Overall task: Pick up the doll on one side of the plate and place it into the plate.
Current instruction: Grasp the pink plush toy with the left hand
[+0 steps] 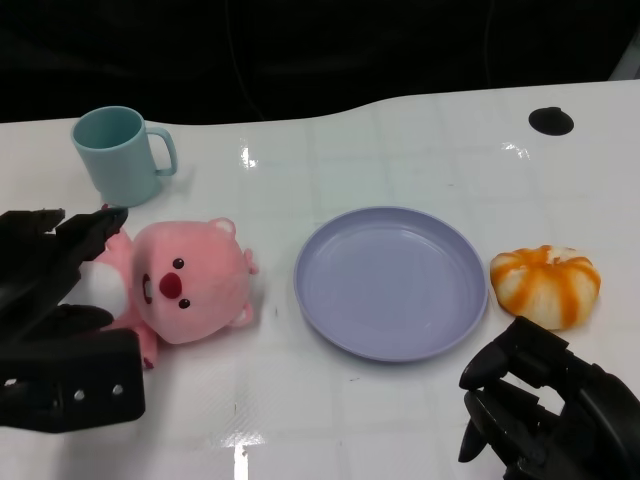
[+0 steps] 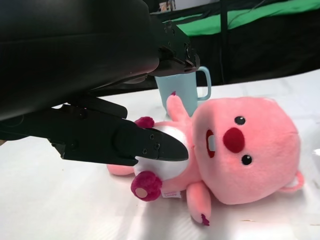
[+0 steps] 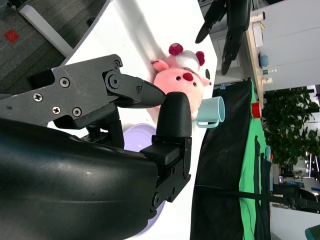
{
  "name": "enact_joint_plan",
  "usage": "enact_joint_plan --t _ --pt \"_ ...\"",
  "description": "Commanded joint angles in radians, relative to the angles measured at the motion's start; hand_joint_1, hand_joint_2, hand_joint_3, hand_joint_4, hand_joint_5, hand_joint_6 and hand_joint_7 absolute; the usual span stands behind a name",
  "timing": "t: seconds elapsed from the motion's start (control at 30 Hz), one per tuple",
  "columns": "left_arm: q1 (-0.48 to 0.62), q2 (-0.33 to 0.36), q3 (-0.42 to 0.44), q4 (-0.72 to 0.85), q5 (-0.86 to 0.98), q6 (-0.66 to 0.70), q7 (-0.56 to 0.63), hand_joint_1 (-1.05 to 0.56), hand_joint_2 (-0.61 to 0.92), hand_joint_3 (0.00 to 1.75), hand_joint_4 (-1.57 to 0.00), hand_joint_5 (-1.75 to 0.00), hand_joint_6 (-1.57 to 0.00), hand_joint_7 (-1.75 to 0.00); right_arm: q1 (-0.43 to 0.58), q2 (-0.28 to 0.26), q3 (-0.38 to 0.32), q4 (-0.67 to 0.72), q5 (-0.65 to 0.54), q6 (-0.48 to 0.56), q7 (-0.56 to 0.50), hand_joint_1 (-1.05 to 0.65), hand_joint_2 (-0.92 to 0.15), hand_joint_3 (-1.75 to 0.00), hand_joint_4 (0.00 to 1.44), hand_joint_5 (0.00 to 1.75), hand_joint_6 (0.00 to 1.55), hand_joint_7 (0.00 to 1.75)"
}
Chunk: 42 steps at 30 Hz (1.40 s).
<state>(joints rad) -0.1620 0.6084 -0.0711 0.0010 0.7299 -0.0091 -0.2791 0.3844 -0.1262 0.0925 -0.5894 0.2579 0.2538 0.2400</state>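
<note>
The pink doll (image 1: 185, 282) lies on its back left of the lavender plate (image 1: 330, 325), head toward the plate. My left hand (image 1: 55, 320) is at the doll's body, fingers (image 1: 92, 228) spread apart above it. In the left wrist view one fingertip (image 2: 167, 146) lies over the white belly of the doll (image 2: 245, 150); no grip shows. My right hand (image 1: 548, 410) hovers near the table's front edge, right of the plate, holding nothing. The right wrist view shows my right hand (image 3: 150, 112), the doll (image 3: 182, 77) and my left hand (image 3: 225, 22) beyond.
A teal cup (image 1: 120, 152) stands behind the doll at the back left. An orange-and-white bun toy (image 1: 545, 284) lies just right of the plate. A black round cap (image 1: 551, 121) sits at the table's far right edge.
</note>
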Motion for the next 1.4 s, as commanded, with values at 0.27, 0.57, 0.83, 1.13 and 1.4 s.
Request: enact_joint_plan --t 0.27,0.57,0.83,1.13,1.4 --pt "-0.164 -0.013 -0.126 0.260 0.025 0.024 0.013 -0.73 0.91 0.01 -0.01 -0.14 -0.11 0.00 0.010 -0.005 0.001 -0.023 0.006 0.003 -0.003 -0.33 -0.92 -0.61 0.53 1.75 0.41 1.64" --pt "-0.281 -0.051 -0.231 0.478 0.027 0.022 0.026 -0.73 0.91 0.00 -0.03 -0.11 -0.11 0.00 0.021 -0.010 0.007 -0.040 -0.002 0.009 -0.011 -0.33 -0.92 -0.61 0.53 1.75 0.41 1.64" --pt "-0.387 -0.108 -0.321 0.734 0.033 0.018 0.079 -0.71 0.92 0.04 -0.05 -0.09 -0.11 -0.01 0.027 -0.010 0.011 -0.049 -0.003 0.010 -0.014 -0.32 -0.92 -0.62 0.53 1.75 0.41 1.64" --pt "-0.464 -0.189 -0.368 1.013 0.007 0.002 0.230 -0.34 0.89 0.00 -0.35 -0.10 -0.49 -0.05 0.036 -0.013 0.011 -0.060 -0.006 0.012 -0.014 -0.33 -0.91 -0.62 0.54 1.75 0.42 1.65" --pt "-0.504 -0.223 -0.390 1.193 -0.011 -0.061 0.339 -0.27 0.92 0.11 -0.82 -0.74 -1.06 -0.09 0.040 -0.011 0.011 -0.060 -0.010 0.007 -0.015 -0.33 -0.91 -0.61 0.54 1.75 0.42 1.65"
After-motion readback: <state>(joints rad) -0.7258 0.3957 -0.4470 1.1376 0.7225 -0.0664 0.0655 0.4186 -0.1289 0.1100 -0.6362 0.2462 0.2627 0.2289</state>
